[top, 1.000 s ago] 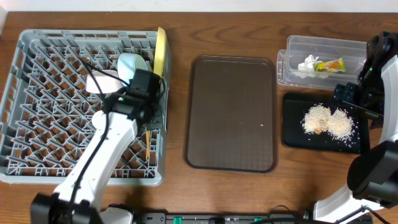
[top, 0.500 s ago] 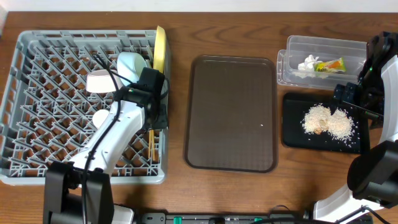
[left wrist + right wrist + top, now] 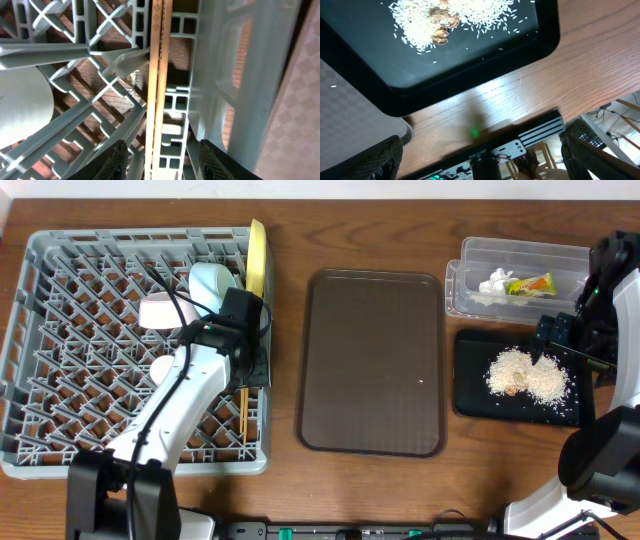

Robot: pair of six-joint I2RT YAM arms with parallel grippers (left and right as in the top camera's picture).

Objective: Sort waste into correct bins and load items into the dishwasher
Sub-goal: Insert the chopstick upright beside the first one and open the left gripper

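The two wooden chopsticks (image 3: pixel 157 75) lie lengthwise in the grey dish rack (image 3: pixel 60 300) by its right wall, also visible from above as chopsticks (image 3: pixel 242 412). My left gripper (image 3: pixel 167 162) straddles them with its jaws open, the fingers clear of the wood on both sides. A yellow plate (image 3: pixel 258 260) stands on edge in the rack, with a light blue bowl (image 3: pixel 212 282), a pale pink bowl (image 3: pixel 160 312) and a white cup (image 3: pixel 165 368) beside it. My right gripper (image 3: pixel 485 160) hangs open and empty past the near edge of the black tray (image 3: pixel 470 85), which holds rice crumbs (image 3: pixel 455 15).
A dark brown serving tray (image 3: pixel 372 360) lies at the table's middle. At back right a clear tub (image 3: pixel 470 290) holds a white tissue (image 3: pixel 495 283) and a green-and-yellow wrapper (image 3: pixel 532 284). The black tray (image 3: pixel 470 395) with crumbs (image 3: pixel 525 375) sits under my right arm (image 3: pixel 600 310).
My left gripper has gone from shut to open, letting go of the chopsticks, which now rest in the rack. The left arm shifted slightly right. The right arm has not moved.
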